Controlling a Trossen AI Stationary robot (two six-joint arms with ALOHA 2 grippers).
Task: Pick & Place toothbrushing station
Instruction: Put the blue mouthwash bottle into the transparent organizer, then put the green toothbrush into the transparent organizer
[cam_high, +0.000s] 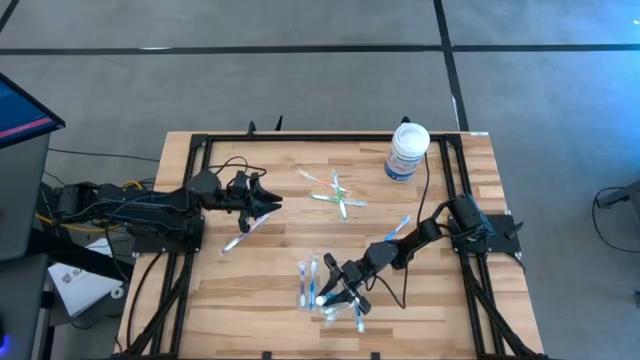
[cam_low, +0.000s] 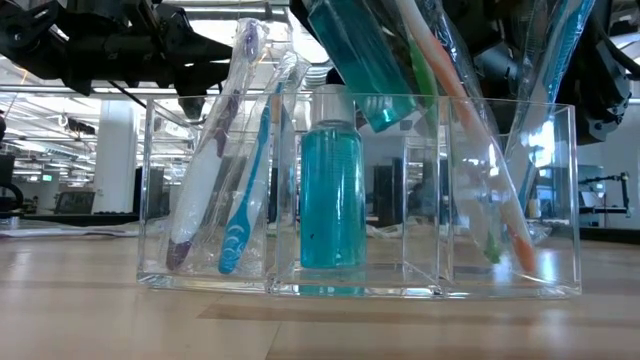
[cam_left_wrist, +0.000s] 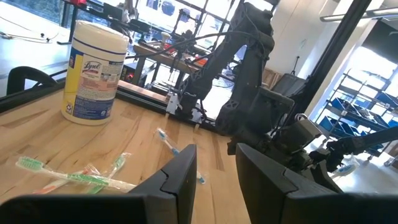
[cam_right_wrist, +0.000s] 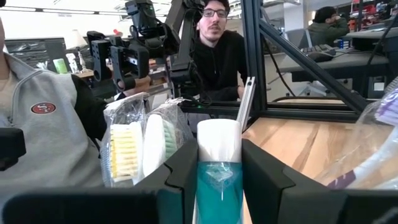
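The right hand (cam_right_wrist: 217, 171) clenched the white-capped teal tube (cam_right_wrist: 219, 168) between its fingers, directly above the clear tray (cam_high: 315, 290) — at about six o'clock on the tabletop (cam_high: 270, 295). The left hand (cam_high: 268, 203) hovered at nine o'clock, fingers parted and holding nothing. Loose toothbrushes (cam_high: 337, 197) lay near centre; the white tub (cam_high: 407, 152) stood at one o'clock.

Clear tray (cam_high: 312, 285) crowded with brushes; white tub (cam_high: 407, 152) stands well apart
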